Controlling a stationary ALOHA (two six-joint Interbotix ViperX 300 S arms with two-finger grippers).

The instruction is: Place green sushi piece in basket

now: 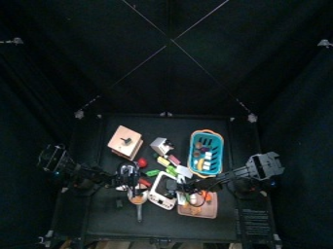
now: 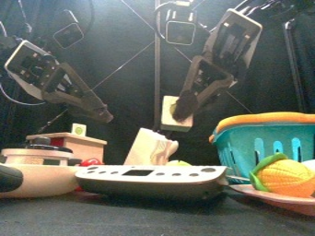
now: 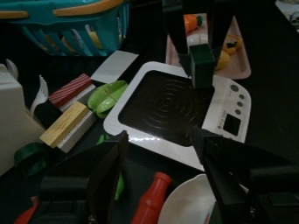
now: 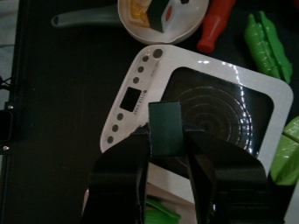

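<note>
The right gripper (image 4: 173, 156) pinches a small dark-green block, the green sushi piece (image 4: 166, 129), above a white toy cooktop (image 4: 222, 105). It looks light, rigid, best held by flat sides. Turquoise plastic basket (image 1: 208, 148) lies toward one o'clock. The left gripper (image 3: 163, 157) hangs open.

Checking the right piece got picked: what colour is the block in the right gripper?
Dark green. The block sits between the right gripper jaws, clearest in the right wrist view.
</note>
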